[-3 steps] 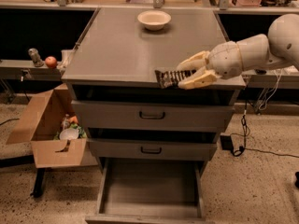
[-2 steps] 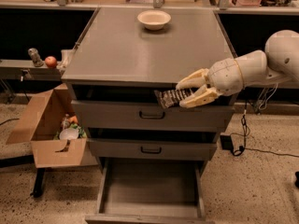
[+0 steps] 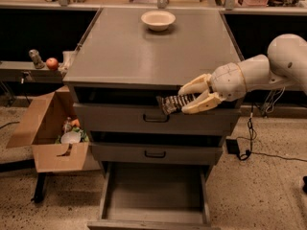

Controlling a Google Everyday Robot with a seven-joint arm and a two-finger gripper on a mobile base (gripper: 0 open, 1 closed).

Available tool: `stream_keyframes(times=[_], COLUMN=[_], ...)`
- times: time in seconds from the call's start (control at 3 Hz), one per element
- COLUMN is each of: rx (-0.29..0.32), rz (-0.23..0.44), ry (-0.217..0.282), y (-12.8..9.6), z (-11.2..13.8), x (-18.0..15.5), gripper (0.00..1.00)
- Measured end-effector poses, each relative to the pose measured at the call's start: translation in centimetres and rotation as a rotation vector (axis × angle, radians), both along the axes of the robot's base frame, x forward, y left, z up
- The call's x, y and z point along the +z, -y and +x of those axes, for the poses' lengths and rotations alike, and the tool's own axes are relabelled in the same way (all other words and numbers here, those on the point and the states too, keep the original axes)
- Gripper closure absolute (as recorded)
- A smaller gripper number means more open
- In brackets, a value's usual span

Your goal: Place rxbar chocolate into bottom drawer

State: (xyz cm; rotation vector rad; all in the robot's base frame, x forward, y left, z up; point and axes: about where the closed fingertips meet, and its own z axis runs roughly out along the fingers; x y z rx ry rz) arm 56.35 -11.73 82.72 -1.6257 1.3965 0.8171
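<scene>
I have the claw (image 3: 185, 101) out in front of the grey metal table (image 3: 120, 56), level with the face of the top drawer (image 3: 120, 119). Its two smooth cream fingers (image 3: 195, 84) are pinching one end of the rxbar chocolate (image 3: 171, 103). The bar is a flat rectangle in a dark, glossy wrapper with pale lettering. It sticks out to the claw's far side, roughly level, just above that drawer's dark handle. Behind the claw, the rounded cream arm (image 3: 268, 71) comes in from the right edge of my view. Below, the middle drawer (image 3: 120, 152) is pushed in, and the bottom drawer (image 3: 153, 195) is pulled well out (a wide, shallow tray with a flat grey floor), directly beneath the bar but well apart from it. A round cream bowl (image 3: 158, 19) sits near the back edge of the table. Off to the side, an open cardboard box (image 3: 48, 128) with odds and ends stands on the speckled floor, and a red apple (image 3: 52, 63) rests on a low shelf. A second ago the claw held the bar at the table's front edge; since then it has dropped to the top drawer's front, grip unchanged.
</scene>
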Motion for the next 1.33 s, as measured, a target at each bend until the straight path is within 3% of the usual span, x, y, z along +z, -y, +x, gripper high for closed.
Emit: stream_keyframes(times=[0.33,0.67,1.0,1.33], rx=[-0.061,-0.203,-0.292,-0.338], rz=[-0.007,-0.030,-0.037,-0.013], ry=[0.010,0.002,-0.082,-0.240], y=[0.3,2.0,3.0,2.4], z=[-1.5,-4.2,-7.8,-12.7], x=[-0.6,-4.2,-10.5,-18.8], gripper=[1.00,1.00,1.00,1.00])
